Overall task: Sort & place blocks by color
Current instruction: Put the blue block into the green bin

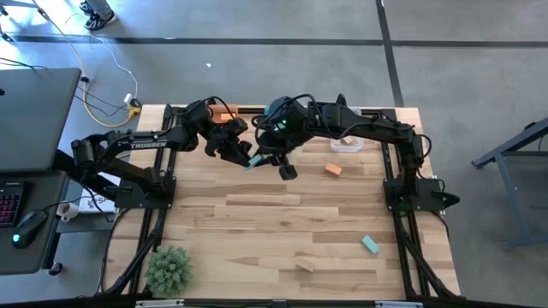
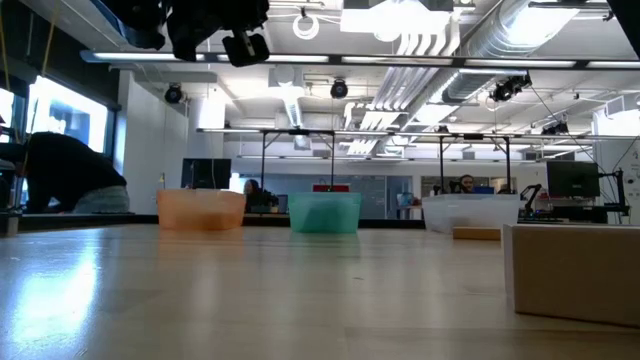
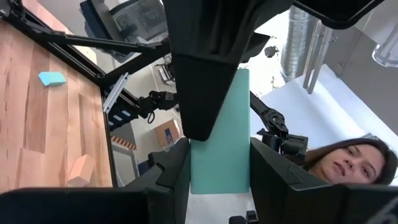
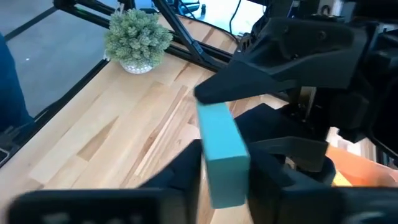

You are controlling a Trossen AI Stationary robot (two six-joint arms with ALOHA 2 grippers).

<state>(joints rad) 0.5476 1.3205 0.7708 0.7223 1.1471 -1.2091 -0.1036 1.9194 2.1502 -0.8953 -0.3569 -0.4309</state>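
Note:
A teal-green block hangs in the air over the far middle of the table, between my two grippers. My left gripper comes at it from the table's left and my right gripper from the right; both are shut on it. The left wrist view shows the block upright between the fingers. In the right wrist view the same block is in the fingers. On the table lie an orange block, another teal block and a tan block. My left gripper pinches one end of the teal block between its two fingers, side faces against the pads. The block is lifted clear and sticks out beyond the fingertips. My right gripper pinches the block's other end between its two fingers, reaching in from the opposite side. One right finger lies over the block's length.
The orange bin, green bin and clear bin stand in a row along the far edge. A potted plant sits at the near left corner. A person shows beyond the table. Bare wood spans the table's middle.

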